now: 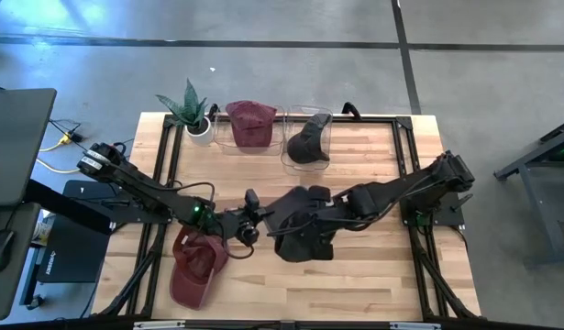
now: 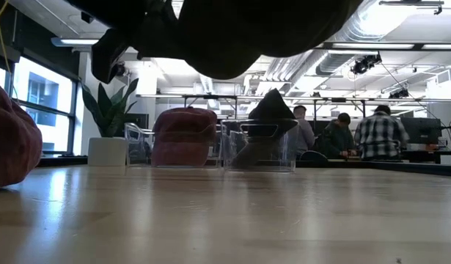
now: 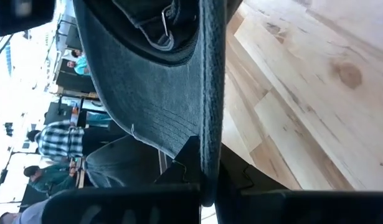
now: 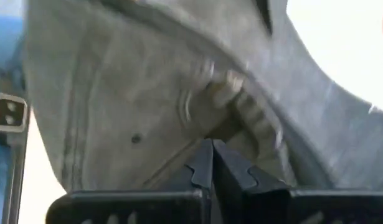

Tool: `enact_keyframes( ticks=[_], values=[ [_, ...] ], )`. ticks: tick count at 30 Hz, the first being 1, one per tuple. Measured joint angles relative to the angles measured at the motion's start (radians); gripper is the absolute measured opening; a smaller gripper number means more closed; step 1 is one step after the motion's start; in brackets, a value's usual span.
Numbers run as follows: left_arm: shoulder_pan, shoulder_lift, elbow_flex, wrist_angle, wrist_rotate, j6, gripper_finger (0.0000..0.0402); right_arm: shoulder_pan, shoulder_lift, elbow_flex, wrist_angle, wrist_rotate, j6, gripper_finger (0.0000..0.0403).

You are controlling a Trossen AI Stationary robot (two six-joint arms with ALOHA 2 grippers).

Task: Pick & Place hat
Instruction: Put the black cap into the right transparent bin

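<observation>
Over the middle of the table (image 1: 373,275) we see both arms meeting on one dark cap (image 1: 300,229), which hangs clear of the wood — in the low view it fills the upper part of the picture as a dark mass (image 2: 232,37) with bare tabletop beneath it; the left gripper (image 1: 248,223) reaches in from the left with its fingers pressed together on the cap's edge, and the left wrist view shows that edge (image 3: 210,93) pinched between the two dark fingers (image 3: 179,168), the cap's grey underside and a small metal buckle just beyond; the right gripper (image 1: 320,218) comes in from the right, likewise shut, but in its wrist view the fingertips (image 4: 207,162) meet bare, with no fabric between them, in front of the cap's inside (image 4: 147,93); a red cap (image 1: 194,266) lies on the table near the front left, just beside the left arm, and shows at the left edge of the low view (image 2: 12,143); along the far edge stand a potted plant (image 1: 194,115), a second red cap (image 1: 252,122) on a clear stand, and another dark cap (image 1: 309,142) on a clear stand next to it — all well apart from the held one; beyond the table, in the low view, several people (image 2: 372,136) stand at desks.
</observation>
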State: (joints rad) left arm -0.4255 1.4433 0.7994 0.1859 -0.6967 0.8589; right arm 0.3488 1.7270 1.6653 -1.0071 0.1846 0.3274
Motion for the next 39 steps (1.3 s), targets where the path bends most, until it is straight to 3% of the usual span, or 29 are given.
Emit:
enact_keyframes(
  ticks=[4, 10, 14, 20, 23, 32, 35, 39],
  values=[
    [0.0, 0.0, 0.0, 0.0, 0.011, 0.0, 0.0001, -0.001, 0.011, -0.003, 0.143, -0.011, -0.054, 0.0001],
    [0.0, 0.0, 0.0, -0.001, 0.012, -0.004, 0.0001, -0.016, 0.079, -0.021, 0.19, -0.256, -0.136, 0.0001],
    [0.0, 0.0, 0.0, -0.001, 0.014, -0.006, 0.0001, -0.002, 0.08, -0.019, 0.197, -0.285, -0.153, 0.0002],
    [0.0, 0.0, 0.001, -0.003, 0.046, -0.024, 0.0001, 0.035, 0.022, 0.024, 0.19, -0.116, -0.201, 0.0004],
    [0.0, 0.0, 0.001, -0.009, 0.111, -0.063, 0.0001, 0.055, -0.007, 0.053, 0.154, -0.118, -0.201, 0.0026],
    [0.001, 0.0, 0.001, -0.004, 0.141, -0.105, 0.0001, 0.192, -0.037, 0.067, 0.009, -0.11, -0.246, 0.0192],
    [0.0, 0.0, 0.001, -0.004, 0.141, -0.105, 0.0001, 0.271, -0.021, 0.066, -0.026, 0.03, -0.33, 0.0227],
    [0.0, 0.0, 0.001, -0.004, 0.141, -0.109, 0.0001, 0.348, 0.012, 0.038, -0.035, 0.262, -0.435, 0.0235]
  ],
)
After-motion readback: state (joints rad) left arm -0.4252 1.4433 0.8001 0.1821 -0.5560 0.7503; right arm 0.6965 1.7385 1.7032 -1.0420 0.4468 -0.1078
